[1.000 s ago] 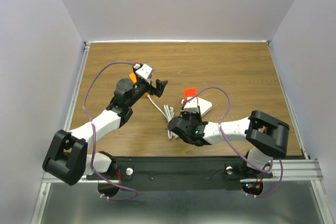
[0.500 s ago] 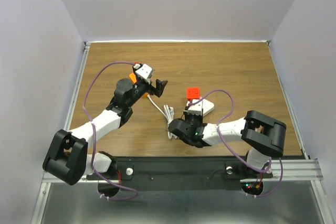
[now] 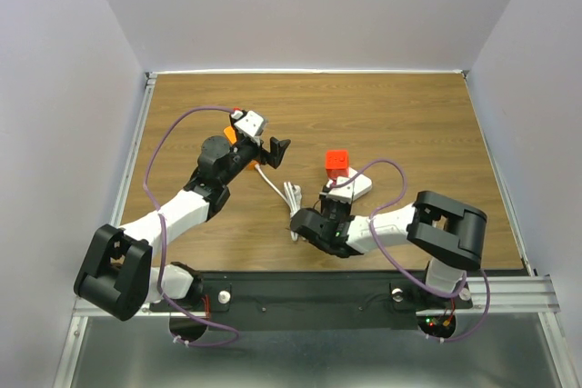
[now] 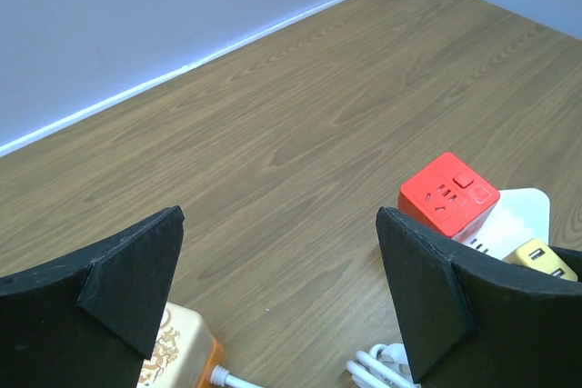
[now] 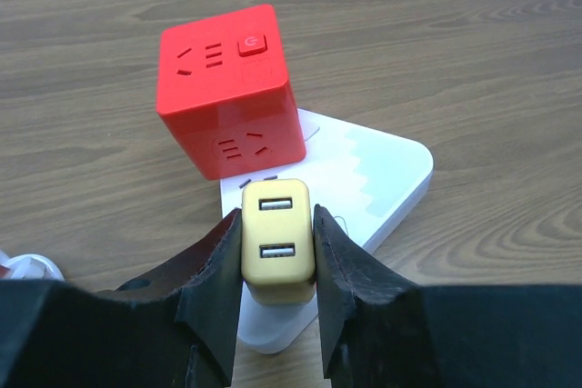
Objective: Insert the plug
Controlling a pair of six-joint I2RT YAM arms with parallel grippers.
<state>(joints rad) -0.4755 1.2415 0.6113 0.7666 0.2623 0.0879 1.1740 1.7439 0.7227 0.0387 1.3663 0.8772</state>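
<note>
A red cube socket (image 5: 229,90) stands on the wooden table against a white rounded-square block (image 5: 364,188); both also show in the top view, the cube (image 3: 337,160) and the block (image 3: 356,186). My right gripper (image 5: 275,215) is shut on a yellow two-port USB plug (image 5: 277,241). It holds the plug over the white block, just short of the cube's near face, which has a socket. My left gripper (image 4: 278,215) is open and empty, hovering above the table left of the cube (image 4: 447,197).
A cream and orange adapter (image 4: 177,352) lies below my left gripper, with a white cable (image 3: 289,197) running from it to a coil between the arms. Walls enclose the table's back and sides.
My right gripper has moved down a little with the yellow plug. The left arm has not moved.
</note>
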